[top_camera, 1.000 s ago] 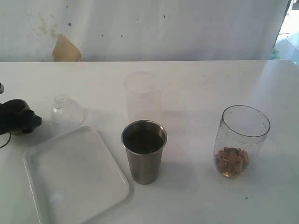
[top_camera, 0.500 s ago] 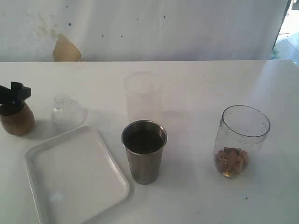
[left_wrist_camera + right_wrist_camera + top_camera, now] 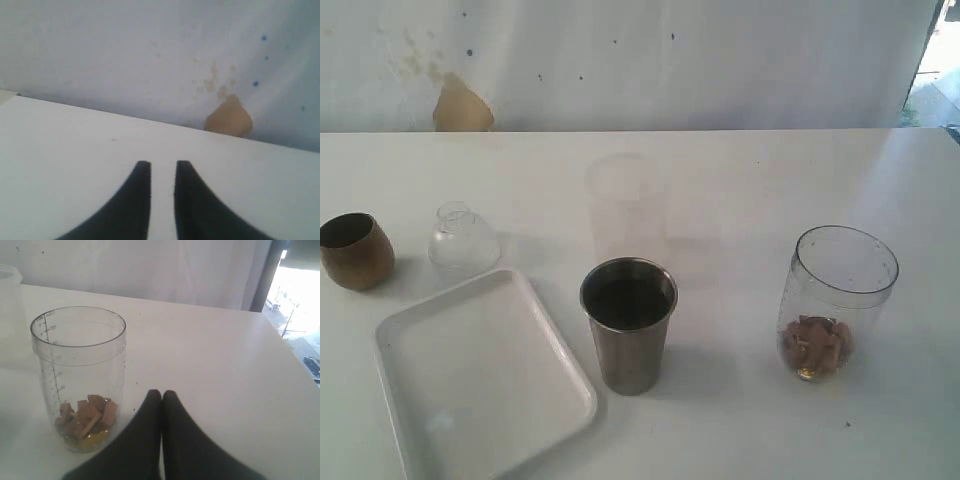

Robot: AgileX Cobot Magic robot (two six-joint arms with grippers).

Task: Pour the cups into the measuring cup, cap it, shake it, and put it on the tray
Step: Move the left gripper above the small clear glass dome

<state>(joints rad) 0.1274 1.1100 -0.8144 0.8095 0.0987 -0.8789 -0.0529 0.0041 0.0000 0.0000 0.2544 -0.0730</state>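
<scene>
**A:** Where does the measuring cup (image 3: pixel 837 300) stand?

**B:** Upright on the white table (image 3: pixel 740 180), mouth open. Brown chunks (image 3: pixel 817 343) lie heaped in its bottom, with a little yellowish liquid under them.

**A:** And the other vessels?

**B:** In the exterior view they are all to its left. Nearest is the steel tumbler (image 3: pixel 628 325), upright and well apart from it. Its inside is dark, so I cannot tell what it holds. The frosted cup (image 3: pixel 625 205) is also to the left but farther back. Farther left the white tray (image 3: pixel 480 375) lies flat, and the clear dome lid (image 3: pixel 463 238) sits farther back than the tray. The wooden cup (image 3: pixel 356 250) is farthest from the measuring cup, upright, its inside in shadow.

**A:** The grippers?

**B:** The right gripper (image 3: pixel 161 394) has its fingers pressed together on nothing. It is near the measuring cup and apart from it. The left gripper (image 3: pixel 163 167) shows a narrow slit between its fingers, with nothing in it. Its camera sees only table and wall, so I cannot place it against the measuring cup.
</scene>
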